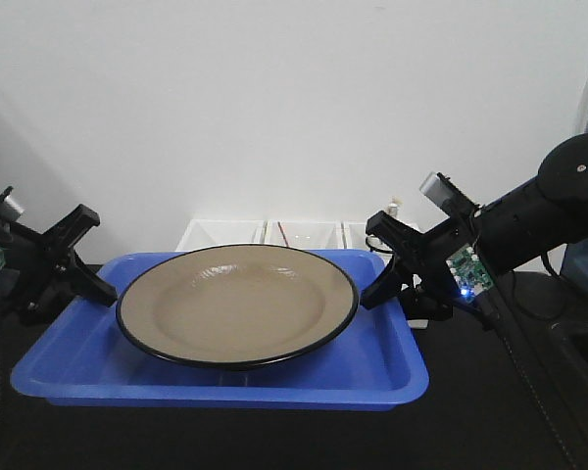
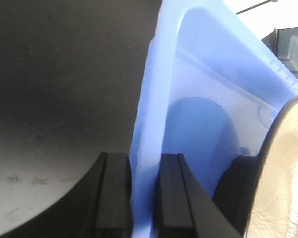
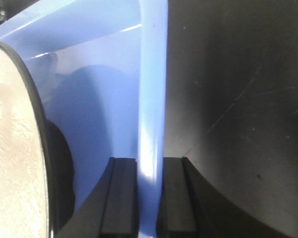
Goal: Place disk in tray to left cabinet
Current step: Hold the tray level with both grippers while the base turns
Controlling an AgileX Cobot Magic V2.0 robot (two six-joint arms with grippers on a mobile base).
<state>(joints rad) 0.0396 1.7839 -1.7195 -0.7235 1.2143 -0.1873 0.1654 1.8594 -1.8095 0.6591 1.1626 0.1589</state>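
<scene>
The tray point(image 1: 216, 387) is lying level, long axis running 9 to 3 o'clock, held well above the dark tabletop point(image 1: 470, 421). The disk point(image 1: 237, 305) is resting face up in its middle, nearly filling it. The left gripper point(image 2: 143, 198) is pinching the lip at 9 o'clock, the right gripper point(image 3: 150, 198) at 3 o'clock, fingers point(image 2: 114, 198) narrowed onto the blue edge.

Your left gripper point(image 2: 141, 161) and right gripper point(image 3: 149, 163) reach in from opposite sides, each with its fingers pinched tight on the rim of the tray point(image 1: 216, 395).
</scene>
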